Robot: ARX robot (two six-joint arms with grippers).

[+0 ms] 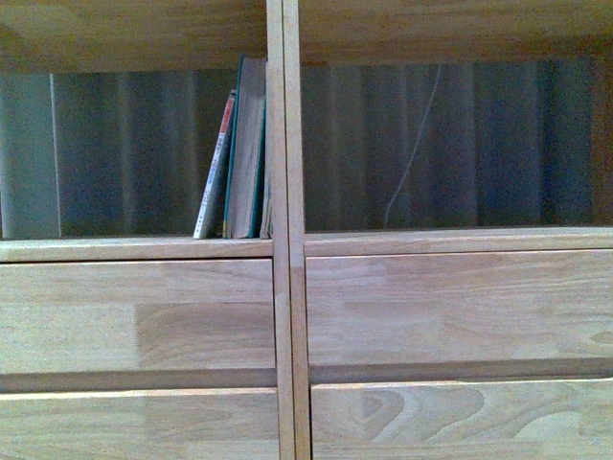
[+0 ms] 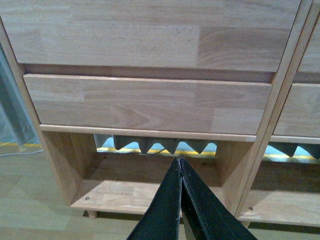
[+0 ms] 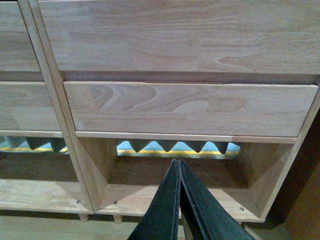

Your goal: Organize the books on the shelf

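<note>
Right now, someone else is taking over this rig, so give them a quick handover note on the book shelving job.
Left end effector: shut, empty, low before the shelf's bottom compartments.
Right end effector: shut, empty, likewise low.
Books: in the shelf's left compartment above the drawers, against the centre divider. Teal ones roughly upright; the white-spined book leans on them.
Done: books are shelved.
Left: perhaps straighten the leaning one. Right compartment holds no books.
</note>
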